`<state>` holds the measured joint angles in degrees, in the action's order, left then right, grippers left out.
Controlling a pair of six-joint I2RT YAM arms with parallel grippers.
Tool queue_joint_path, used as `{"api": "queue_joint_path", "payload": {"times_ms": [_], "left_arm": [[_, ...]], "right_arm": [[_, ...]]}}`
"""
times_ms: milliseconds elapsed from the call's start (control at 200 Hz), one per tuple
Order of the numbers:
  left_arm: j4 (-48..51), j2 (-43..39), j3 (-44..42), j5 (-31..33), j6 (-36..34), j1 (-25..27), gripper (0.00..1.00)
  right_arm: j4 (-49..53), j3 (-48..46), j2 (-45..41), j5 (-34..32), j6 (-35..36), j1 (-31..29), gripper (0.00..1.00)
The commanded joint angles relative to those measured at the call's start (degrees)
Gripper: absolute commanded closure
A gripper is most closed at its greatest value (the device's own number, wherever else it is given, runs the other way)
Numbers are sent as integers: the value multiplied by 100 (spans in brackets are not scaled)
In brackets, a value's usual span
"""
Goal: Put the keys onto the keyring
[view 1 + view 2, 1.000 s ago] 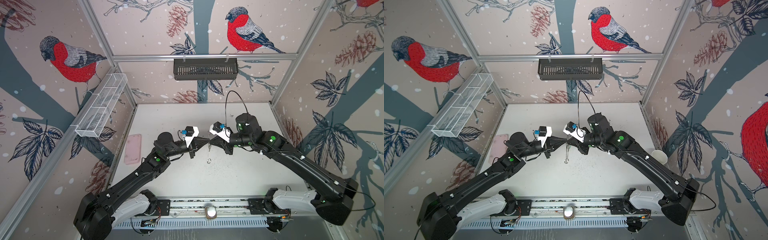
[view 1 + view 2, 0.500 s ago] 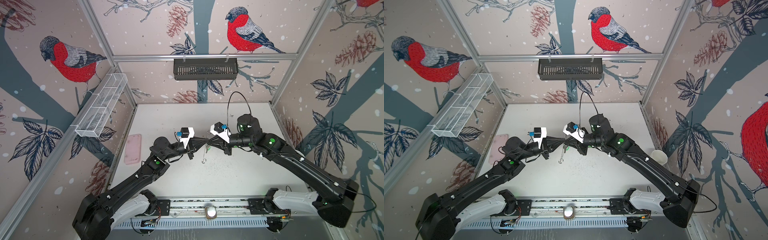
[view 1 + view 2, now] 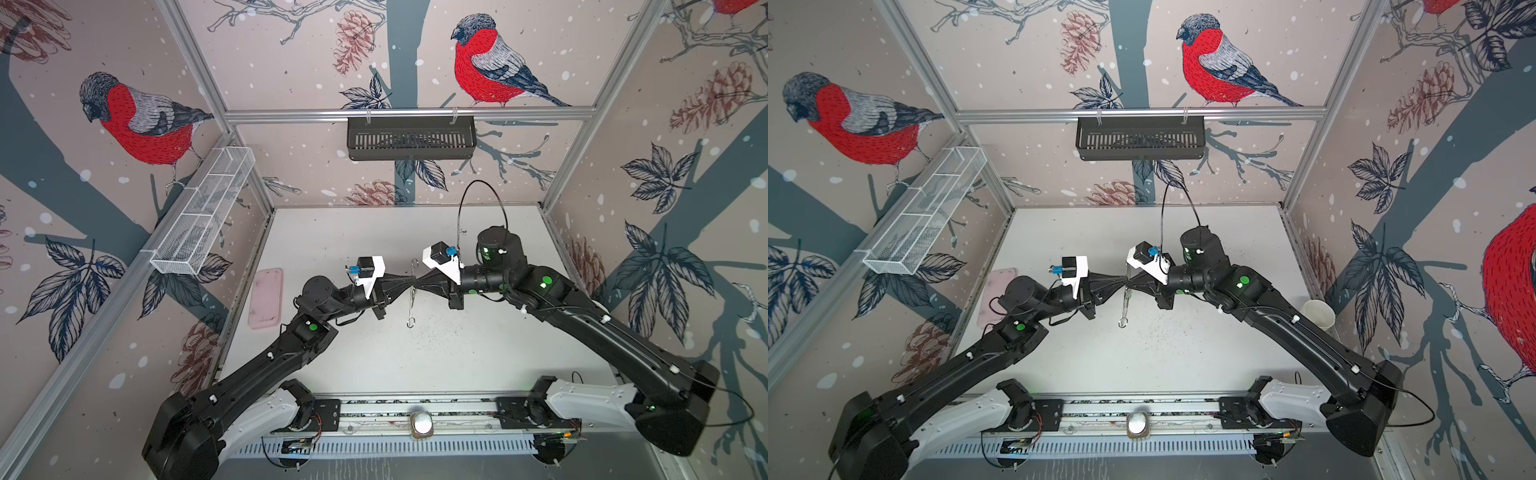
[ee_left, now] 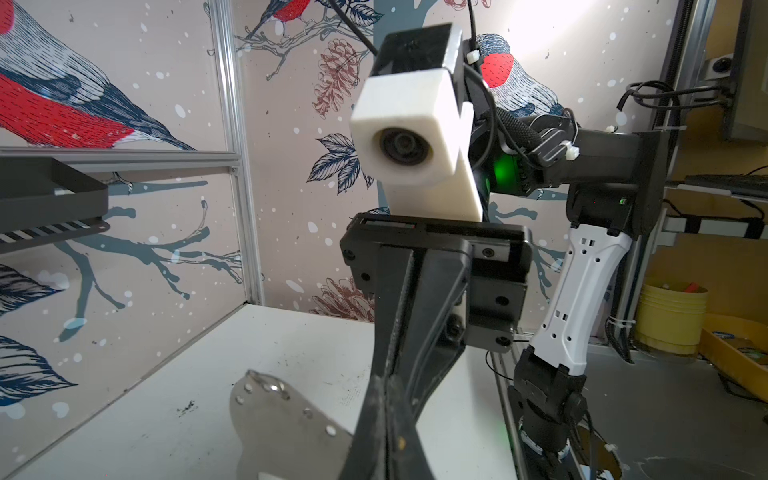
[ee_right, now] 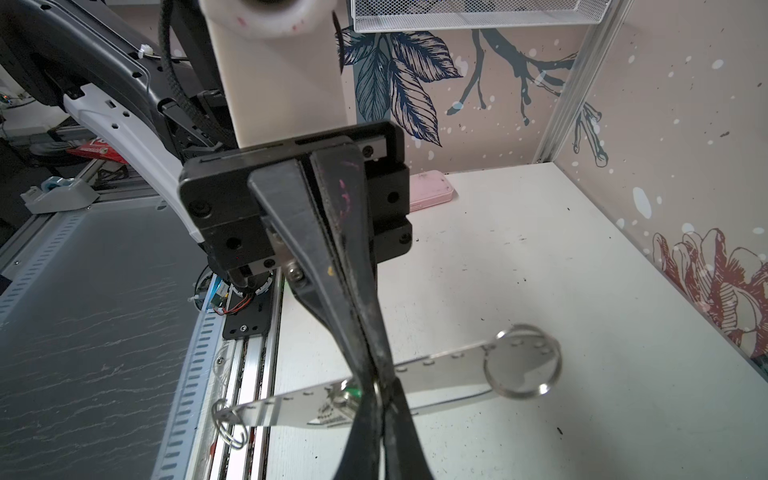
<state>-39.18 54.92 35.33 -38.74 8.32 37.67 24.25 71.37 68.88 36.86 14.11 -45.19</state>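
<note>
Keyring (image 3: 412, 291) hangs edge-on in both top views, clear above the counter (image 3: 415, 365), nipped mid-length where the two tips meet: left pincer (image 3: 409, 283) clenched on the plate, right pincer (image 3: 417, 285) clenched at the same spot, though on plate or a small ring I can't tell. Reads as thin stiff metal, light and slick, so it'll likely pivot in a point pinch; clamp across the flat faces mid-plate and leave the hole row and dangling end ring (image 5: 542, 388) free. Keys not clearly in view.
</note>
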Motion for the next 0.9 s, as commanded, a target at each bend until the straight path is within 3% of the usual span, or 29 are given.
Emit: {"api": "queue_joint_path", "payload": {"times_ms": [0, 270, 565, 896], "left_arm": [[493, -169, 181, 472, -417, -1, 88], [2052, -481, 743, 850, -1204, -10, 73], [3661, -282, 1423, 1047, -1892, 1, 78], [3960, 46, 1583, 869, -2088, 3, 77]], "right_arm": [[562, 256, 164, -142, 214, -8, 100], [1515, 981, 721, -748, 372, -83, 100], [2518, 1821, 1294, -1261, 427, -196, 100], [2743, 2172, 1506, -1219, 470, -262, 100]]}}
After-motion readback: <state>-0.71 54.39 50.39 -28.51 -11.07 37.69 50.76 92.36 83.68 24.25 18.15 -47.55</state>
